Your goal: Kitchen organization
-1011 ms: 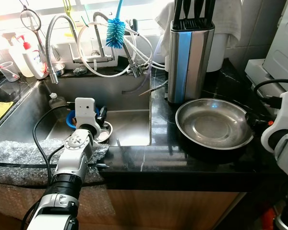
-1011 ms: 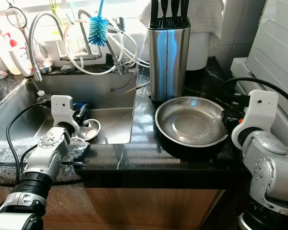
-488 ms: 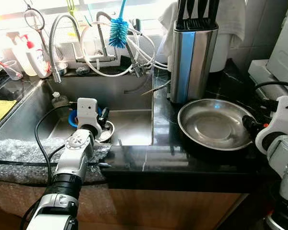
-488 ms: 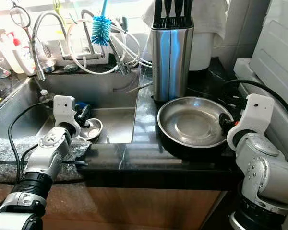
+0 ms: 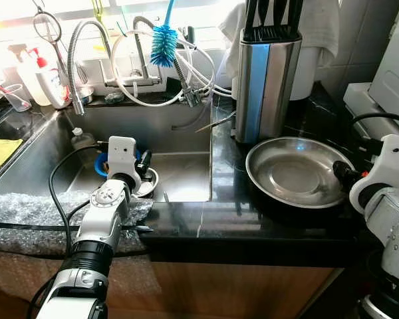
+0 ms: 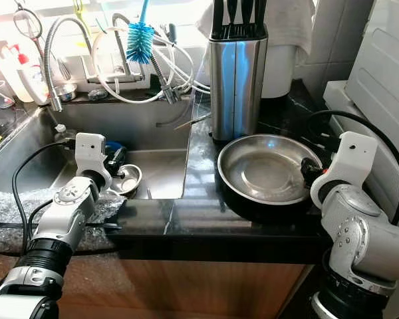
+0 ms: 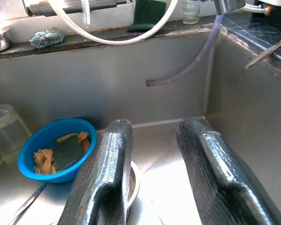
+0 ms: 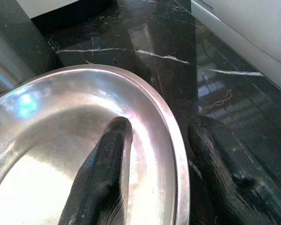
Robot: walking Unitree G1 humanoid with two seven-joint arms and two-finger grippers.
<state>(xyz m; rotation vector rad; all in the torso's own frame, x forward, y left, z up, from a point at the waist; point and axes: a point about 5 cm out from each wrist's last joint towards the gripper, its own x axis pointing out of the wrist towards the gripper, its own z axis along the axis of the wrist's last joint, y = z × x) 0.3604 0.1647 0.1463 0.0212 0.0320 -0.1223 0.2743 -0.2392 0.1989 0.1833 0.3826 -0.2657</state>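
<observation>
a lived-in home kitchen: a stainless steel sink (image 5: 179, 136) set into a black marble-veined countertop (image 5: 253, 219), with a coiled silver spring faucet (image 5: 76, 60) and a blue bristle bottle brush (image 5: 163, 43) above it. a steel knife block with black-handled knives (image 5: 266, 80) stands on the counter behind a round shallow stainless steel pan (image 5: 296, 171). in the basin sits a small blue plastic bowl holding a green scouring sponge (image 7: 56, 150). white dish-soap bottles (image 5: 43, 80) line the sunlit window ledge.
</observation>
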